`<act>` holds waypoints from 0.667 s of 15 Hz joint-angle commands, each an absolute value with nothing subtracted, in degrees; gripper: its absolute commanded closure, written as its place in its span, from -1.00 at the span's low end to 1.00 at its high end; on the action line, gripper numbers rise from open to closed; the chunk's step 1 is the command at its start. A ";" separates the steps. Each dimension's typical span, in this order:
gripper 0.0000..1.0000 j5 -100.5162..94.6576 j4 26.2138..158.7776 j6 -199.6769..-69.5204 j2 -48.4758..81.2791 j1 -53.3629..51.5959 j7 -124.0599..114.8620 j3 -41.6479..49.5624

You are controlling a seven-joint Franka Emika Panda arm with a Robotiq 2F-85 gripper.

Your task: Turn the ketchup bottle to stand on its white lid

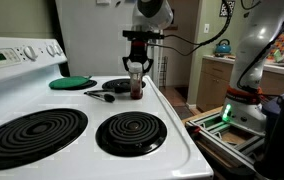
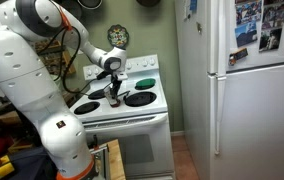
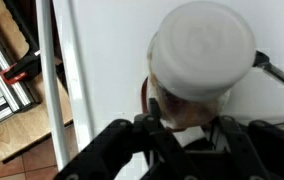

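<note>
The ketchup bottle (image 1: 136, 89) stands upright on the white stove top (image 1: 177, 120) between the burners, dark red with its white lid (image 3: 202, 45) on top. It also shows in an exterior view (image 2: 116, 98). My gripper (image 1: 136, 76) comes down at a slant from above and is shut on the bottle's upper part, one finger on each side. In the wrist view the lid fills the upper middle and my gripper's fingers (image 3: 190, 118) press the dark-red body below it. The bottle's base rests on the stove.
A black utensil (image 1: 100, 95) lies just beside the bottle, and a green round pad (image 1: 72, 82) lies further back. Two coil burners (image 1: 132, 131) are at the front. A white fridge (image 2: 252, 80) stands beside the stove. The stove's control panel (image 1: 17, 52) rises behind.
</note>
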State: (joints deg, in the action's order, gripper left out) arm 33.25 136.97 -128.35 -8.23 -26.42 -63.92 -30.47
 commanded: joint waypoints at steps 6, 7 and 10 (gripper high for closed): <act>0.65 26.73 137.13 -130.69 -9.51 -27.30 -72.17 -32.09; 0.65 25.57 136.92 -130.51 -9.46 -27.22 -73.18 -32.29; 0.65 22.81 136.07 -129.60 -9.24 -27.23 -75.30 -32.75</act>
State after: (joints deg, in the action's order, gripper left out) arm 26.33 136.35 -129.77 -8.85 -27.02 -71.66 -31.92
